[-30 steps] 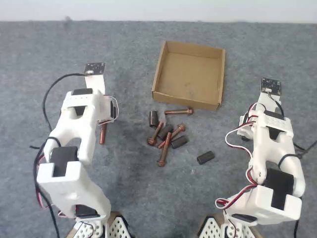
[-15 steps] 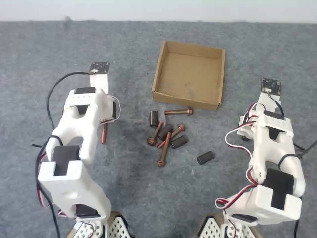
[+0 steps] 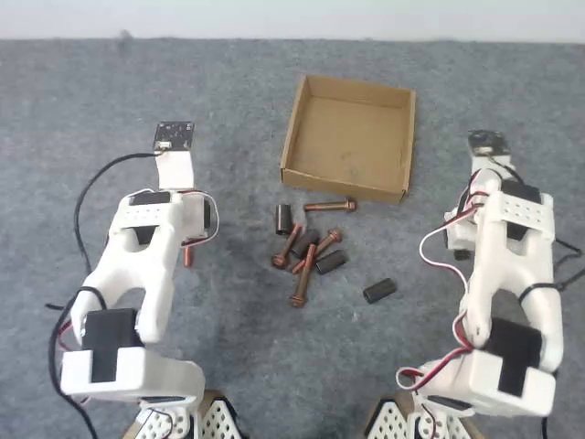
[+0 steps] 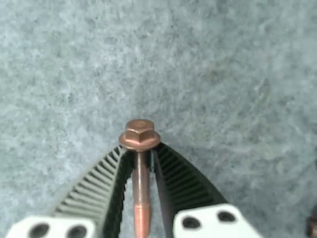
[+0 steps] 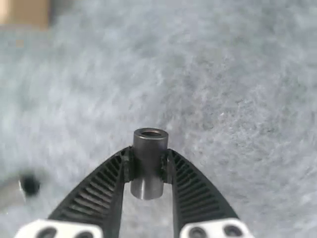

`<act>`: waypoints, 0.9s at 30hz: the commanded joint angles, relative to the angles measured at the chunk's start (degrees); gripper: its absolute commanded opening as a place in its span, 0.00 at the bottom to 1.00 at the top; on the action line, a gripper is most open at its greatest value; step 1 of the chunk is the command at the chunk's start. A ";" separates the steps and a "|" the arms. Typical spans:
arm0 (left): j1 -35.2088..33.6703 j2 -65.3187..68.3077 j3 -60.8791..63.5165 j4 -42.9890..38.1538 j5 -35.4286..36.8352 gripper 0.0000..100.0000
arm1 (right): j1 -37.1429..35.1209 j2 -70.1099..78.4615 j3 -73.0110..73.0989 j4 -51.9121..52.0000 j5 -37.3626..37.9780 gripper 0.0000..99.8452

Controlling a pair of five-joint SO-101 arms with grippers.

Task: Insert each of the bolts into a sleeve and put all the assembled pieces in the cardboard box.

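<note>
Left gripper (image 4: 140,151), mine: closed on a copper bolt (image 4: 140,135), hex head just past the fingertips, above grey carpet (image 4: 223,74).
Right gripper (image 5: 148,154), mine: clamped round a black sleeve (image 5: 148,173), open bore facing outward.
Cardboard box (image 3: 345,187) — on the carpet between my arms.
Loose bolts (image 3: 327,207) and loose sleeves (image 3: 379,290) — near the box's front wall.

The bolt (image 4: 140,168) in the left gripper (image 4: 140,148) is glossy copper-toned metal. The sleeve (image 5: 148,166) in the right gripper (image 5: 148,153) is smooth, dark, faintly shiny metal. The fingers (image 4: 101,181) are ribbed matt black plastic. The box (image 3: 343,184) is matt cardboard, and the mat (image 3: 91,91) around it is rough grey cloth.
</note>
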 commanded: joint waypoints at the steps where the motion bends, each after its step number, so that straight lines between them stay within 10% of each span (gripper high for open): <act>1: -0.09 -3.87 -0.40 -1.32 -1.14 0.01 | -1.98 -5.93 -2.81 5.23 18.02 0.01; 9: -0.09 -3.87 -0.31 -1.23 -1.14 0.01 | -10.07 -12.97 1.76 20.88 38.51 0.01; 27: -0.18 -3.87 -0.22 -1.23 -1.23 0.01 | -29.32 -28.35 24.62 10.15 32.18 0.11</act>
